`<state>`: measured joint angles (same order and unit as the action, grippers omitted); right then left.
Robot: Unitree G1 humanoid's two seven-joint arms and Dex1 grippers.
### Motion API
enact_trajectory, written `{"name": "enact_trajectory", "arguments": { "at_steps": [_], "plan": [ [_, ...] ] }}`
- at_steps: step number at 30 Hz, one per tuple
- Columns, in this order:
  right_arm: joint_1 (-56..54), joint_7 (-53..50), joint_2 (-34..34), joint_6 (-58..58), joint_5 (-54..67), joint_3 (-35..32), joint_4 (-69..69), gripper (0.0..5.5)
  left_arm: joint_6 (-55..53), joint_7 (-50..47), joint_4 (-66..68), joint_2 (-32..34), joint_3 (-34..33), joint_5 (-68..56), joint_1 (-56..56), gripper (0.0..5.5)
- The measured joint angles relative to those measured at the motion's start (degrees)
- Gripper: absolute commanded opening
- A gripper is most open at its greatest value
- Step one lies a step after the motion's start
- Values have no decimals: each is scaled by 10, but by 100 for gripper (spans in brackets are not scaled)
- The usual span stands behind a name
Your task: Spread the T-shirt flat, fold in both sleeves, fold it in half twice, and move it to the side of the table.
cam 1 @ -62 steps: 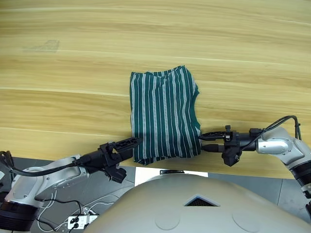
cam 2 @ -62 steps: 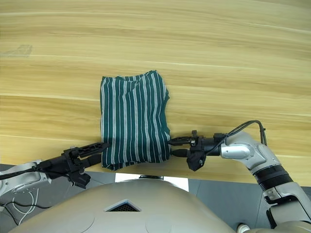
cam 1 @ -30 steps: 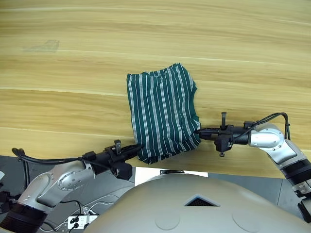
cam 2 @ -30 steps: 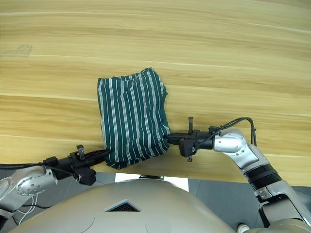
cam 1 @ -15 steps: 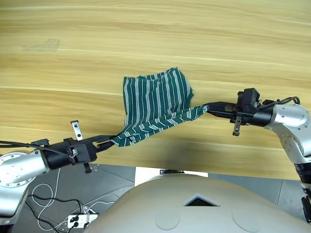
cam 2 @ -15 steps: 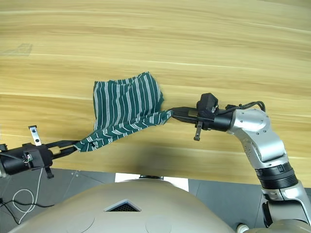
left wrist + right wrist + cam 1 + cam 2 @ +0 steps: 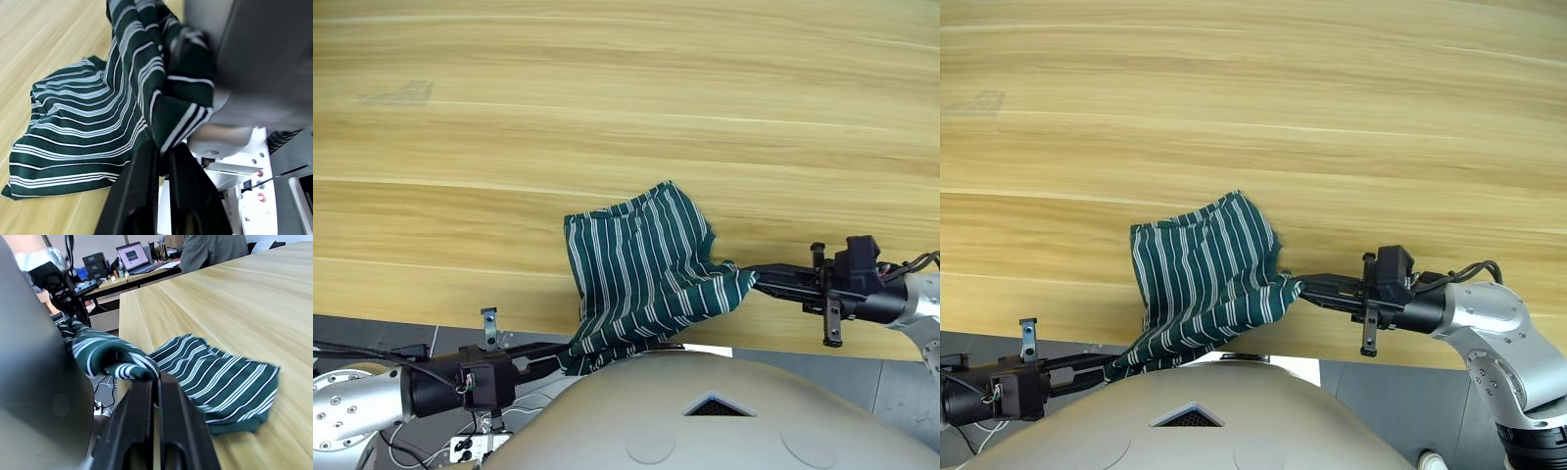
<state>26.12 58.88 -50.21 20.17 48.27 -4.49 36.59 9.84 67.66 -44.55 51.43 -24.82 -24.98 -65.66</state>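
Green striped T-shirt (image 7: 641,264) at near edge of wooden table (image 7: 607,98); far part lies flat, near corners lifted. Left gripper (image 7: 570,348) pinches near-left corner, right gripper (image 7: 751,281) near-right corner. Fingertips buried in bunched cloth.

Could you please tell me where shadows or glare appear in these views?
Left eye view: even light on the wooden table, no glare; only a faint shadow by the lifted T-shirt. Right wrist view: the table brightens toward its far end.

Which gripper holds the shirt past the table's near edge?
The left gripper: it pinches the shirt over the floor, while the right gripper is above the table.
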Motion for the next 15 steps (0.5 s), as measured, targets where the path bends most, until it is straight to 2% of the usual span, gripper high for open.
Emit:
{"name": "enact_trajectory", "arguments": {
  "at_steps": [4,10,15],
  "plan": [
    [-55,-5,18,9,-20,19,-32,0,-23,-1,38,4,16,7,67,13],
    [-223,-51,97,12,-156,125,-166,0,-69,-109,134,-31,107,76,291,13],
    [-317,-65,150,15,-226,176,-243,0,-70,-138,181,-50,168,135,371,13]
  ]
}}
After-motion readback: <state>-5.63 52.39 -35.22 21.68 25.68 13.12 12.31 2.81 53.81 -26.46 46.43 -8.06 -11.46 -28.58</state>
